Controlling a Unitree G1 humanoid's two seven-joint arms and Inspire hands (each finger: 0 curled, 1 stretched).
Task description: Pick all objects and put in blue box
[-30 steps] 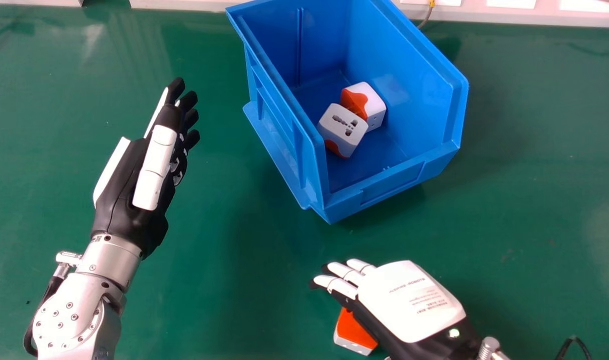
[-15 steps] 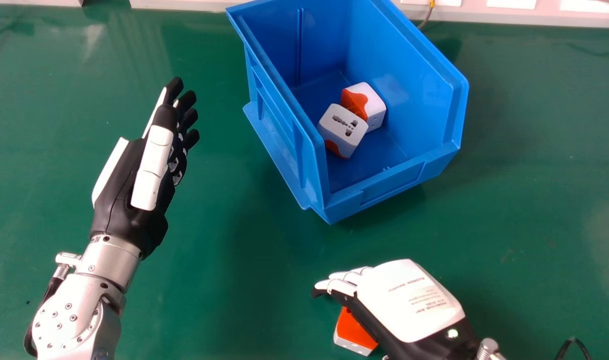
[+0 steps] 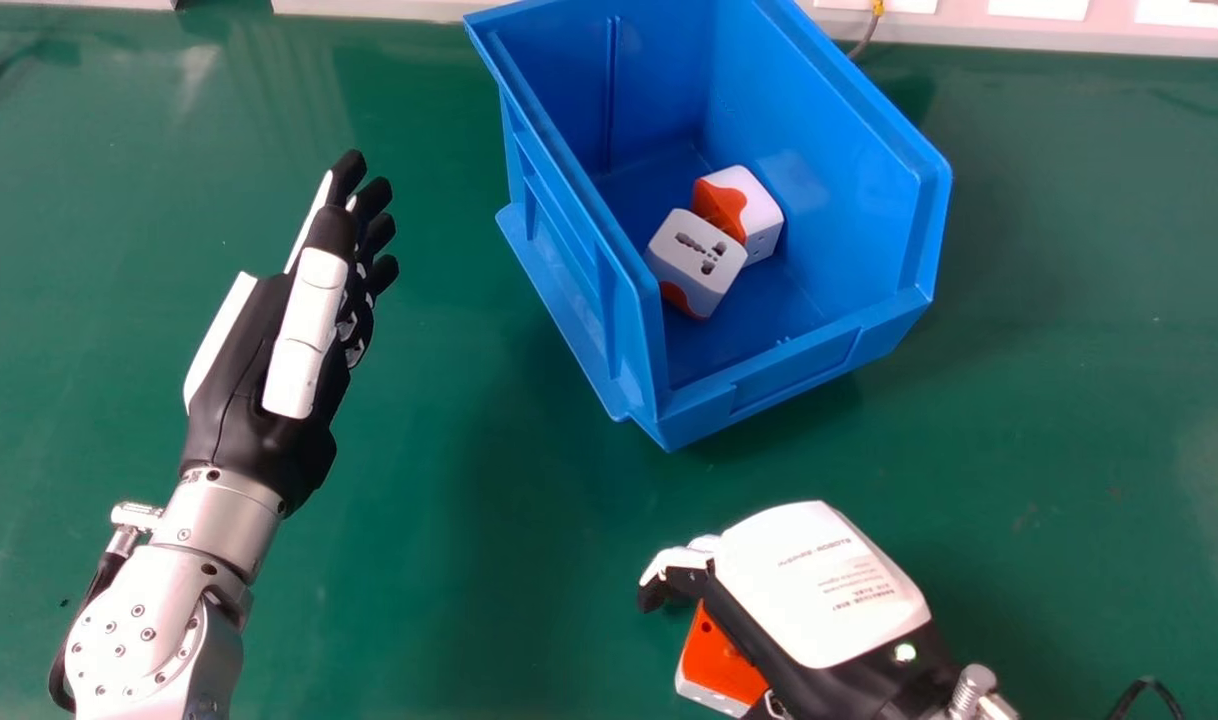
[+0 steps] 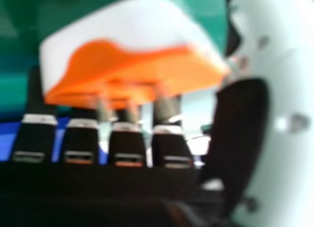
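My right hand [image 3: 819,585] is at the lower right in the head view, palm down, its fingers curled round an orange-and-white adapter [image 3: 717,660] that pokes out partly from beneath it. In the right hand view the adapter [image 4: 132,31] lies between the thumb and the fingers of my hand [image 4: 127,143], metal pins towards the fingers. Left of the blue box [image 3: 794,370], my left hand [image 3: 299,340] stands open and holds nothing. Inside the box, a white adapter with socket holes [image 3: 694,260] leans against another white-and-orange adapter [image 3: 754,215].
The green table [image 3: 449,480] stretches around the box, with open surface between the left hand and the box. A white-pink edging [image 3: 369,8] with a thin cable [image 3: 866,38] runs along the back. A black cable [image 3: 1149,688] curves at the lower right.
The right hand's fingers have curled round the adapter, which has shifted and tilted slightly with the hand. The whole head view has shifted a little. The left hand holds its pose.
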